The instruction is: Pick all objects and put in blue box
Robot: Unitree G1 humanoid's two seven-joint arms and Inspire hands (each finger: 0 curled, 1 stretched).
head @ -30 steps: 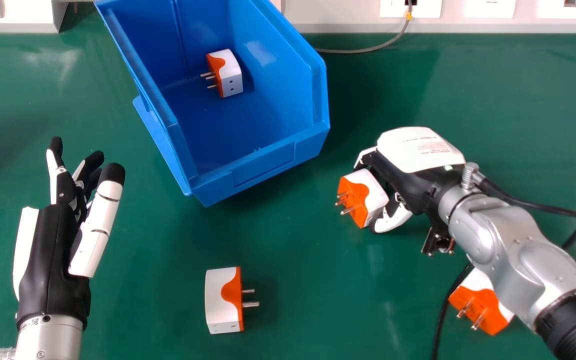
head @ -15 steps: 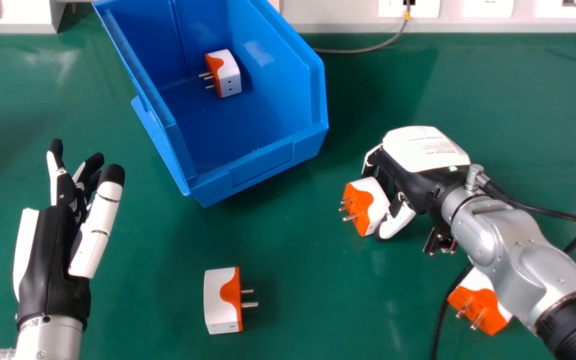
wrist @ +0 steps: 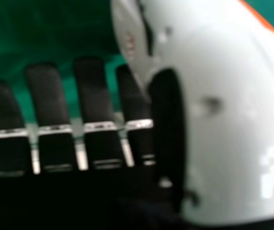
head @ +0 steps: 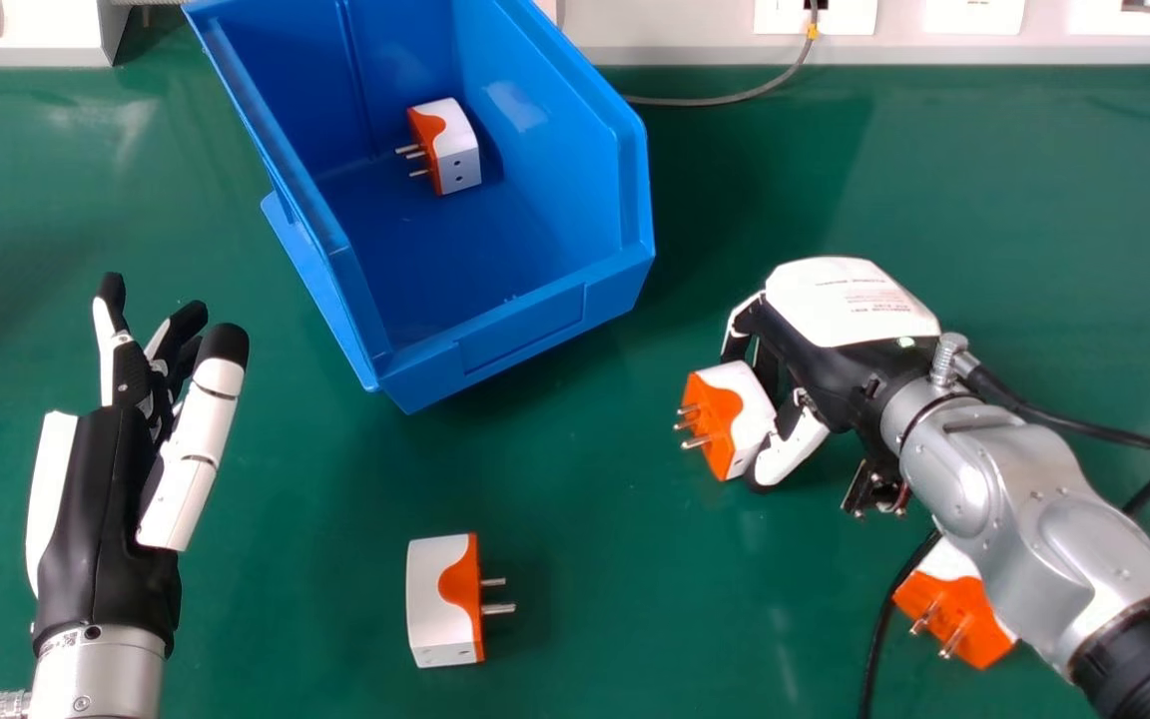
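Evidently, the right hand (head: 820, 350) has its fingers (wrist: 91, 91) bent down around a white-and-orange plug adapter (head: 725, 424), with the thumb closed in from the adapter's robot side. The metal prongs (head: 697, 442) face away from the palm, toward the robot's left, and in the right hand view the adapter's white casing hides part of the nearest finger. Whether the adapter touches the green tabletop (head: 565, 499) below those fingers, I cannot tell. Just off to the left of the fingers and somewhat farther forward sits the near edge of the blue box (head: 525, 335). Behind the fingers, back toward the robot, a second adapter (head: 974, 624) lies partly hidden by the silver forearm (head: 1034, 499), beside a black cable (head: 879, 639). Left of the fingers and nearer the robot, a third adapter (head: 440, 599) rests on the tabletop, prongs toward the right. Farther forward and left of them, a fourth adapter (head: 458, 160) lies inside the box. Well to the left, the left hand (head: 101, 519) holds its own fingers apart and relaxed, gripping nothing.
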